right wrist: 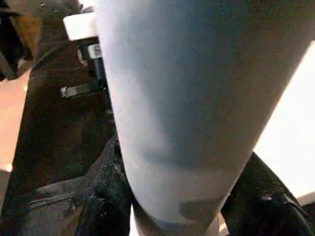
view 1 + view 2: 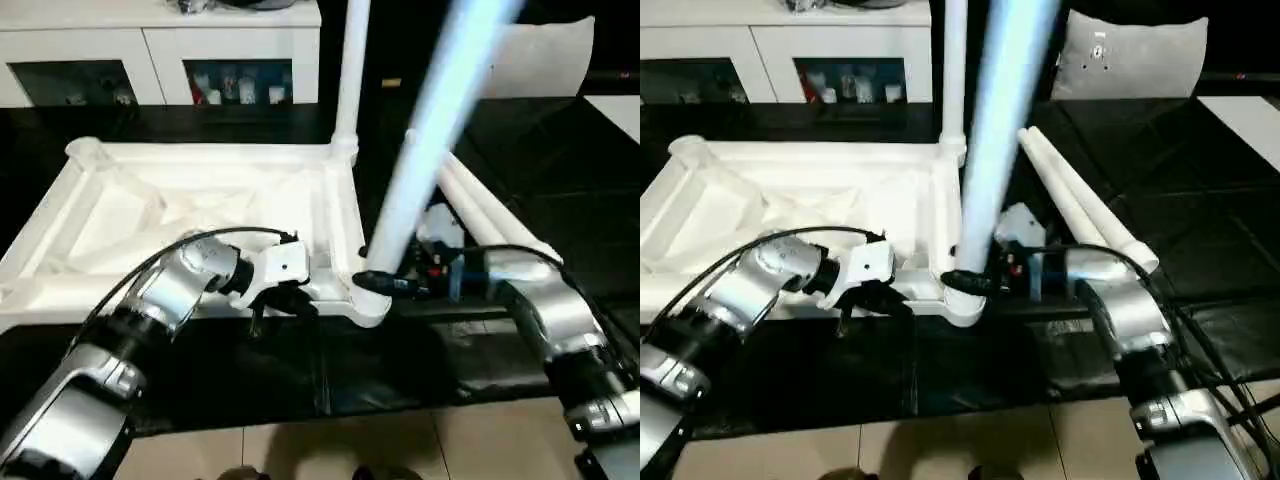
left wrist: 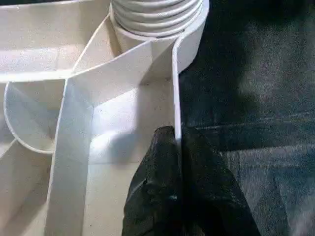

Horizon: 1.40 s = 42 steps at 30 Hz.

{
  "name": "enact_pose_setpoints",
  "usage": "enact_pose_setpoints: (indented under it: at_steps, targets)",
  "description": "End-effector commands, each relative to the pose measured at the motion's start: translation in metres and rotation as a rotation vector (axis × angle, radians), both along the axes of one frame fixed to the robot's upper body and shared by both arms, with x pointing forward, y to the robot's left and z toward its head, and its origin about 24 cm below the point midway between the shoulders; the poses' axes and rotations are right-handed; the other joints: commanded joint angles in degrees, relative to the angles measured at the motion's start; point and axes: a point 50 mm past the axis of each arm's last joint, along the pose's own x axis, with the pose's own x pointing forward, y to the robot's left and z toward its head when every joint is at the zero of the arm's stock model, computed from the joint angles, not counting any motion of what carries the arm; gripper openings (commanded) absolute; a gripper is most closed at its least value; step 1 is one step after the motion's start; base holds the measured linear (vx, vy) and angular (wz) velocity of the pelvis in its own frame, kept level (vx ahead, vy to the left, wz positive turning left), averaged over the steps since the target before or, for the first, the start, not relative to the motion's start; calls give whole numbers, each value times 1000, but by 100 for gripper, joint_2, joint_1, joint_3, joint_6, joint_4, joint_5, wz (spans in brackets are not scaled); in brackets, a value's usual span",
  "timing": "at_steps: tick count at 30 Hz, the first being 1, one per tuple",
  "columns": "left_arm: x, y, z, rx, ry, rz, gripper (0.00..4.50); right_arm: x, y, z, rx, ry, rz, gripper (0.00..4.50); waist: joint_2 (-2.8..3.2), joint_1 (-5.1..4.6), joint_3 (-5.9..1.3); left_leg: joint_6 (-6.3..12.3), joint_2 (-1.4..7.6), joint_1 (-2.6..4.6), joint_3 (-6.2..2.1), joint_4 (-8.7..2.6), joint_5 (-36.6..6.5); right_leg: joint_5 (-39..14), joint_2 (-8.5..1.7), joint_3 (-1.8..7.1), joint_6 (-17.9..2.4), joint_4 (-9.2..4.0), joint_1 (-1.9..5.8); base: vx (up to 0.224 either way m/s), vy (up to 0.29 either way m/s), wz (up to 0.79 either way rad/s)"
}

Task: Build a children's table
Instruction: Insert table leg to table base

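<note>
The white cabinet (image 2: 160, 60) with glass doors stands at the far side, behind a worktable covered with a black sheet. On the worktable lies the children's table top (image 2: 180, 215), upside down, ribbed underside up, filling the left and middle of my view. One leg (image 2: 350, 70) already stands upright in the far right corner socket. Two spare legs (image 2: 495, 215) lie side by side on the worktable to the right of the top.

I judge the step in hand to be seating a second leg: my right end effector (image 2: 970, 280) is clamped around the lower end of a held leg (image 2: 430, 130), which rises tilted toward the far right, its foot just above or at the near right corner socket (image 2: 365, 300). Whether it has entered the socket I cannot tell. My left end effector (image 2: 280, 300) has its fingers (image 3: 162, 187) pressed together on the near rim of the top, just left of that socket, pinching the thin wall to steady it.

Next, I think the leg needs to be brought upright over the socket and pressed or turned in, while the left side keeps the top from sliding.
</note>
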Motion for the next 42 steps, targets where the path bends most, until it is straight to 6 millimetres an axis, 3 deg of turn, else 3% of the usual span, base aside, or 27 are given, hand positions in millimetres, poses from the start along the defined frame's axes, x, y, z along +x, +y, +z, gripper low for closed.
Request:
enact_pose_setpoints:
  at_steps: [1, 13, 17, 20, 21, 22, 24, 27, 29, 30, 32, 34, 37, 42]
  targets:
    - [12, 3, 25, 11, -102, -15, 0, -29, -5, -67, -213, 293, 42, 187, 64, 62, -204, 334, 528, -21, -182, -522, -1203, -1429, -623, 346, -1583, -473, 228, 0, 0, 0]
    - [13, 20, 24, 14, -74, 32, 0, -25, 3, -63, -167, 268, 11, 187, 67, 70, -148, 208, 563, -15, -206, -608, -1528, -2201, -674, 390, -1367, -561, 184, 0, 0, 0]
    - [8, 26, 20, -27, -39, 134, 0, -15, 4, -64, -142, 235, -138, 187, 69, 25, -144, 175, 561, -53, -219, -636, -1441, -2220, -686, 395, -1353, -556, 198, 0, 0, 0]
    - [7, 27, 19, -39, -35, 173, 0, -13, 4, -65, -145, 229, -182, 187, 67, 7, -128, 178, 538, -15, -210, -645, -1481, -2589, -663, 404, -1249, -616, 158, 0, 0, 0]
    - [3, 28, 16, -51, -30, 216, 0, -10, 4, -66, -146, 220, -226, 187, 77, 16, -132, 194, 542, 4, -202, -650, -1471, -2617, -660, 410, -1234, -626, 150, 0, 0, 0]
    - [-3, 27, 13, -70, -18, 269, 0, -8, 5, -66, -141, 209, -268, 187, 80, -8, -127, 149, 568, -54, -217, -681, -1346, -2363, -671, 401, -1307, -582, 190, 0, 0, 0]
    - [-6, 27, 11, -80, -18, 315, 0, -7, 5, -65, -137, 201, -291, 187, 85, -17, -156, 178, 557, -38, -196, -673, -1277, -2089, -644, 400, -1377, -576, 184, 0, 0, 0]
    - [-15, 20, 8, -94, -23, 432, 0, -3, 5, -64, -133, 184, -356, 187, 92, -35, -176, 239, 557, -36, -163, -664, -1094, -1703, -619, 396, -1486, -555, 200, 0, 0, 0]
    - [-22, 1, 10, -125, -8, 500, 0, 1, 5, -64, -134, 178, -405, 187, 92, -23, -183, 286, 548, -31, -142, -651, -949, -1512, -613, 393, -1554, -550, 210, 0, 0, 0]
    - [-24, -9, 11, -140, -4, 506, 0, 2, 5, -64, -135, 178, -418, 187, 59, -13, -187, 341, 538, -33, -134, -641, -895, -1511, -608, 386, -1568, -563, 217, 0, 0, 0]
    - [-29, -27, 13, -172, 5, 501, 0, 4, 6, -65, -132, 188, -446, 187, 71, 21, -167, 401, 526, -25, -125, -634, -895, -1711, -607, 380, -1557, -595, 201, 0, 0, 0]
    - [-32, -45, 16, -207, -2, 473, 0, 5, 6, -66, -128, 215, -470, 187, 2, 40, -191, 472, 519, -30, -127, -630, -890, -1966, -604, 369, -1435, -625, 211, 0, 0, 0]
    - [-35, -54, 18, -222, -20, 446, 0, 5, 7, -68, -127, 229, -466, 187, 8, 60, -196, 531, 519, -36, -139, -632, -904, -2012, -606, 361, -1356, -628, 197, 0, 0, 0]
    - [-35, -47, 18, -182, -56, 463, 0, 5, 9, -69, -121, 240, -455, 187, 11, 75, -213, 498, 525, -33, -155, -643, -990, -2149, -612, 357, -1230, -639, 188, 0, 0, 0]
